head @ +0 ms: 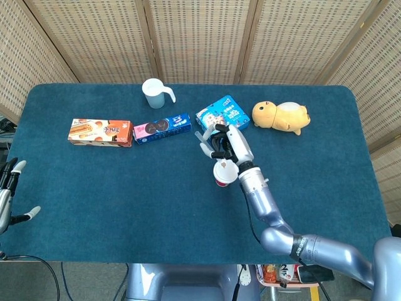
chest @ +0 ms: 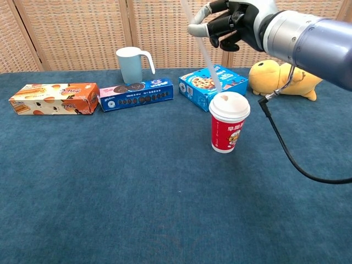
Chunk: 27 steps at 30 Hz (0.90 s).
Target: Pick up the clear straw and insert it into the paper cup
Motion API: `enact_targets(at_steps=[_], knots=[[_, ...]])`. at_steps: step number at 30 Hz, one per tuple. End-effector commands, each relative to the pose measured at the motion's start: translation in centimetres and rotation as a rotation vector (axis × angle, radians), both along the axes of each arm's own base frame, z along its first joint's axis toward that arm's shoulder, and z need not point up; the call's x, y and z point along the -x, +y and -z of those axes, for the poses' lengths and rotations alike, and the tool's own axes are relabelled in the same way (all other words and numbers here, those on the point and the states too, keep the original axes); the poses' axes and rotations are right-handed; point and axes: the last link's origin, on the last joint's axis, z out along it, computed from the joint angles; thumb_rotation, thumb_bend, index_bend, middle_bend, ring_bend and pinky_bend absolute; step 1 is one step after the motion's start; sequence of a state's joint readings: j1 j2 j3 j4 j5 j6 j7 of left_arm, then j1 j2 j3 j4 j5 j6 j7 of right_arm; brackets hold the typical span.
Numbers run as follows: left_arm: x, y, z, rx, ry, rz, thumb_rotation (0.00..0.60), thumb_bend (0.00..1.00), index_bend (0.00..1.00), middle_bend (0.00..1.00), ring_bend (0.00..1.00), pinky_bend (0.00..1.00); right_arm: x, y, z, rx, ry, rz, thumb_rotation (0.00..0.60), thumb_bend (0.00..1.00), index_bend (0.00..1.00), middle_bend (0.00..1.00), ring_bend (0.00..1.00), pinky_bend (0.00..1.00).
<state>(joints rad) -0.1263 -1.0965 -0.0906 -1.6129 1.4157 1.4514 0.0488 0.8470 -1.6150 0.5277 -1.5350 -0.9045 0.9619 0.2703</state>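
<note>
Blue cloth covers the table [chest: 110,209], where the right hand [chest: 231,22] pinches the clear straw [chest: 206,55] above the paper cup [chest: 229,129], its lower tip near the lid, while the left hand [head: 9,194] hovers fingers apart at the edge.

Right hand [chest: 231,22] raised, fingers curled; left hand [head: 9,195] also raised, fingers spread.

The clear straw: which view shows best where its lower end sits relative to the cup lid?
The chest view. There the clear straw slants down from the right hand, its lower end just above the back of the paper cup lid. In the head view the hand covers nearly all of it.
</note>
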Motion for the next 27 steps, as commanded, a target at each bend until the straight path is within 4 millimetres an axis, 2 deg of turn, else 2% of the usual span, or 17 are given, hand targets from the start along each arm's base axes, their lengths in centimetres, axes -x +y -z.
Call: enact_targets(at_steps=[1,27], knots=[[0.0,0.0,0.0,-0.001,-0.001,0.0,0.6,0.09,0.0,0.0,0.0,0.0,0.0,0.0,0.1,0.0,0.002,0.0,0.6,0.57,0.72,0.9,0.79,0.94],[0.1,0.0,0.0,0.002,-0.002,-0.002,0.6,0.09,0.0,0.0,0.0,0.0,1.7,-0.1,1.0,0.005,0.02,0.009,0.6,0.57,0.72,0.9,0.79,0.93]])
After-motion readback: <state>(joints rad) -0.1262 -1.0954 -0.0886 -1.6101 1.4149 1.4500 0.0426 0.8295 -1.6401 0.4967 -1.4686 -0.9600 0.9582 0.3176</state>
